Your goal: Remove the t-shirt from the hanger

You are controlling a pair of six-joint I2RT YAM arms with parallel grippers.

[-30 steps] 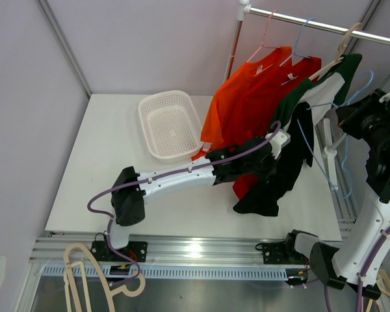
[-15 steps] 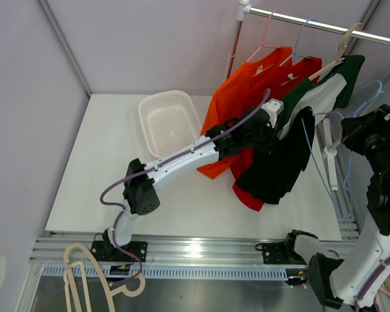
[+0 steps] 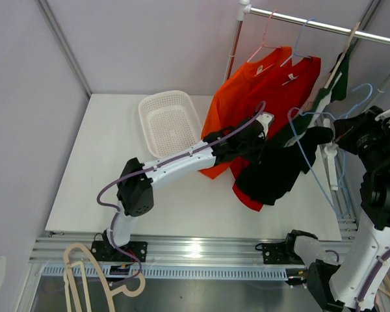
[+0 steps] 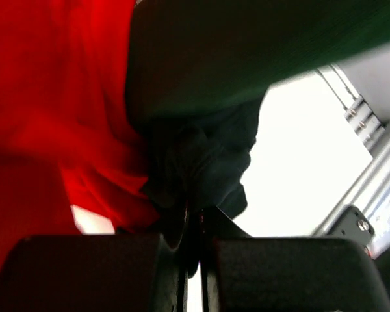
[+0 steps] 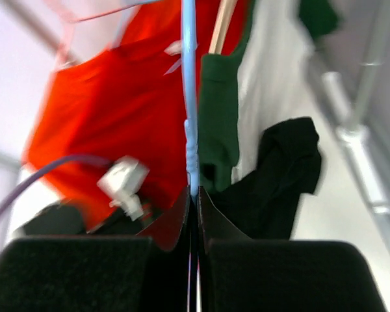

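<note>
**Left pincer clenched on black t-shirt; right pincer clenched on blue hanger**

The white basket sits upper left of centre on the surface, its mesh floor in plain view. From the rail at upper right hang red shirts and a green-and-white shirt, crowding close behind. The black t-shirt droops right of centre over the surface. The left pincer pinches its upper fold, and the right pincer is just to the right of it. The hanger's wire crosses the shirt; whether it still threads through cannot be told.
</note>
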